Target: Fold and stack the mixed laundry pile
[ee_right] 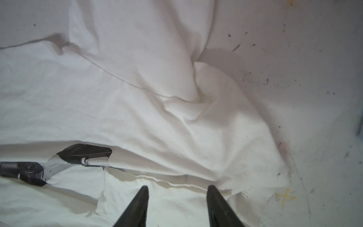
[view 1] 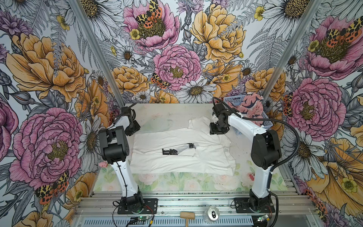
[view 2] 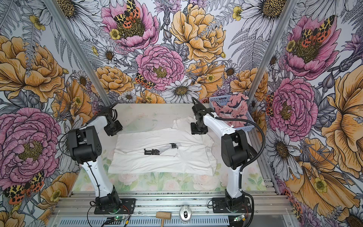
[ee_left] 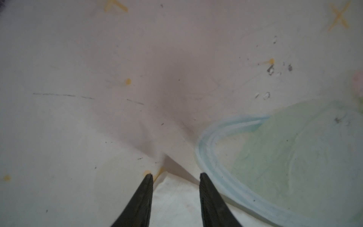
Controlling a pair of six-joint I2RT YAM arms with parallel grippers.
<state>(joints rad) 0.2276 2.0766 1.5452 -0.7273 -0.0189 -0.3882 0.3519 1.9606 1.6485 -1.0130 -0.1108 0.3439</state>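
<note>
in both top views the white t-shirt (view 1: 176, 163) (view 2: 157, 163) lies spread across the middle of the table (view 1: 167, 112); the pink garment (view 1: 251, 108) (view 2: 231, 110) sits in the blue basket (view 1: 265, 123) at the far right corner. the left gripper (view 1: 133, 127) hangs at the shirt's far left corner, the right gripper (view 1: 217, 130) over its far right sleeve.

left wrist view: the left gripper (ee_left: 175, 175) has its jaws partly apart, a shirt corner below the gap, nothing pinched.

right wrist view: the right gripper (ee_right: 177, 187) is likewise parted above wrinkled shirt, holding nothing.
</note>
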